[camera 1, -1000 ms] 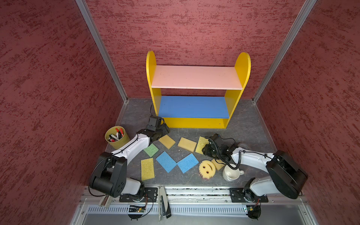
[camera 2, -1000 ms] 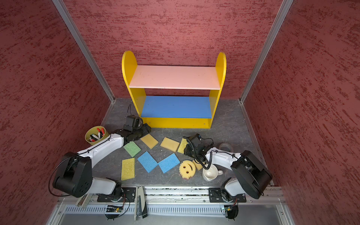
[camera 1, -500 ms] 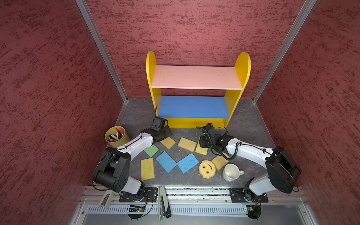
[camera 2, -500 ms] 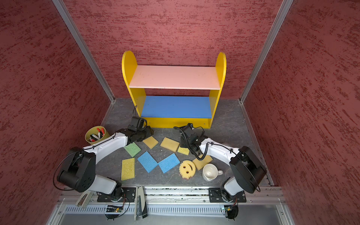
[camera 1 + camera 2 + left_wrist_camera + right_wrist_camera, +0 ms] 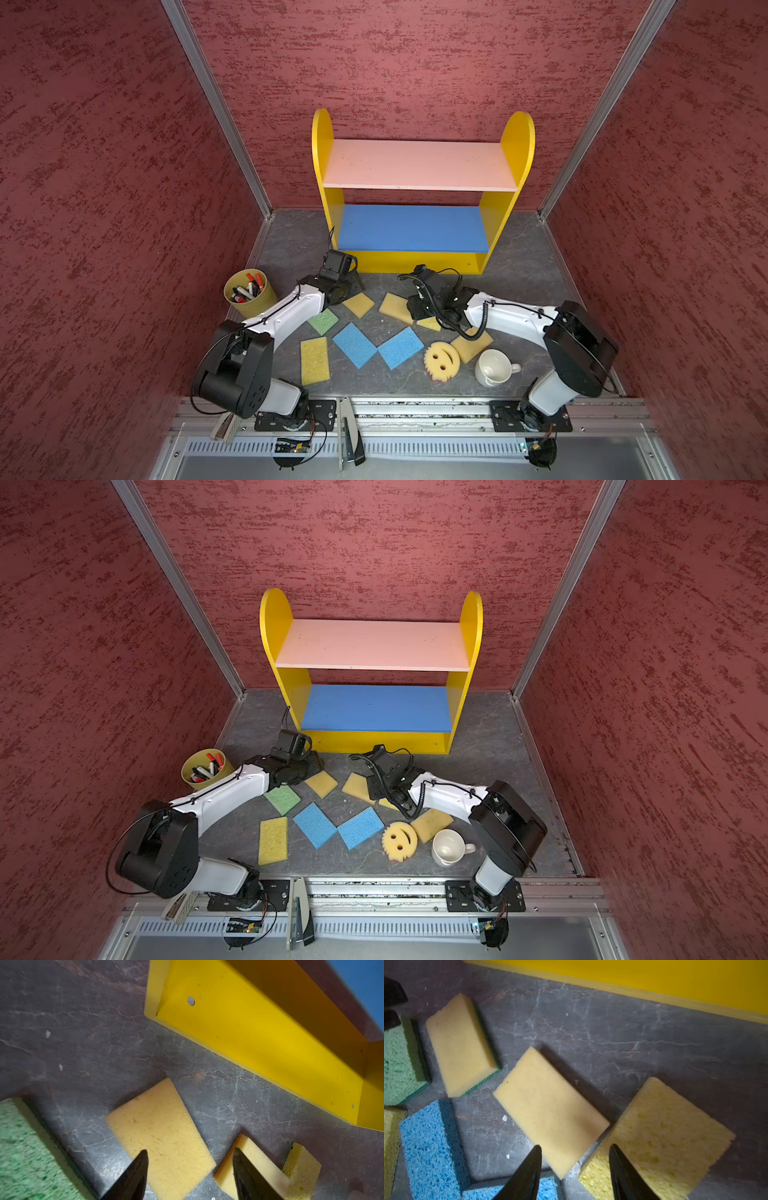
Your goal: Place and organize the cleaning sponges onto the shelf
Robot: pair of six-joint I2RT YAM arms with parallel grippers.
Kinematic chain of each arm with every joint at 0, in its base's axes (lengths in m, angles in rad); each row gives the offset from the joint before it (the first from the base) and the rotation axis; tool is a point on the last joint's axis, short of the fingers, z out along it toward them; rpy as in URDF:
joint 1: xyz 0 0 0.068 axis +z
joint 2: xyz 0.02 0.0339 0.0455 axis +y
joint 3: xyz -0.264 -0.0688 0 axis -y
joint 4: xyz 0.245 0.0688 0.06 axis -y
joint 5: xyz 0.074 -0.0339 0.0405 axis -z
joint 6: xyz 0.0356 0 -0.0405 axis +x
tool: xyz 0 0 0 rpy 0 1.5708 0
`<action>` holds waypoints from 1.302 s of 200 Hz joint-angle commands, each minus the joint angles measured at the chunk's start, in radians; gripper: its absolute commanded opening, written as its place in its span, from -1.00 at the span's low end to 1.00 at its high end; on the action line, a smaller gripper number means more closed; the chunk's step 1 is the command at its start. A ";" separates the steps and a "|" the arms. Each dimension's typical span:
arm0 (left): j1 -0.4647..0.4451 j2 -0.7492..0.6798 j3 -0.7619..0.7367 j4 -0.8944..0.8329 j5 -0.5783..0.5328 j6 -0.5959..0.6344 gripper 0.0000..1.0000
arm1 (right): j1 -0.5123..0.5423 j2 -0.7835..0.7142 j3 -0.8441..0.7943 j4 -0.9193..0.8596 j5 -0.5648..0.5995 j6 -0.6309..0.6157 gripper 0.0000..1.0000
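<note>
The shelf [image 5: 415, 164] stands at the back, its boards bare. Several cleaning sponges lie flat on the grey floor in front of it: a tan one [image 5: 358, 304], a second tan one [image 5: 395, 307], a green one [image 5: 323, 321], two blue ones [image 5: 354, 345] and a round smiley one [image 5: 441, 360]. My left gripper [image 5: 189, 1152] hangs open just above the near end of the first tan sponge [image 5: 160, 1132]. My right gripper [image 5: 575, 1147] is open over the corner of the second tan sponge [image 5: 548, 1109], beside a yellow sponge [image 5: 658, 1126]. Neither holds anything.
A yellow cup of markers [image 5: 249, 293] stands left of my left arm. A white mug [image 5: 494, 368] sits by the smiley sponge, near the front right. Another tan sponge [image 5: 471, 345] and a yellow one [image 5: 314, 360] lie nearer the front rail. Red walls close in three sides.
My right gripper has swung from beside the smiley sponge and mug up toward the shelf, over the second tan sponge. My left gripper shifted slightly right and its jaws narrowed a little.
</note>
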 commanded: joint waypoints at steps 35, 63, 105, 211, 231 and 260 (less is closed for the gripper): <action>0.017 -0.083 -0.029 -0.057 -0.056 -0.011 0.30 | 0.100 -0.036 -0.028 -0.045 -0.047 -0.042 0.20; 0.006 -0.117 -0.051 -0.045 -0.062 -0.006 0.30 | 0.118 -0.085 -0.110 -0.026 -0.056 0.005 0.22; -0.029 -0.163 -0.082 -0.048 -0.058 -0.008 0.31 | 0.120 -0.120 -0.225 0.052 -0.063 0.065 0.23; -0.218 -0.300 -0.249 0.050 -0.140 -0.137 0.36 | 0.120 -0.107 -0.305 0.183 -0.009 0.154 0.17; -0.246 -0.301 -0.244 0.046 -0.173 -0.151 0.37 | 0.119 -0.145 -0.297 0.158 0.027 0.135 0.18; -0.267 -0.291 -0.231 0.062 -0.188 -0.169 0.37 | 0.120 -0.218 -0.259 0.066 0.067 0.111 0.20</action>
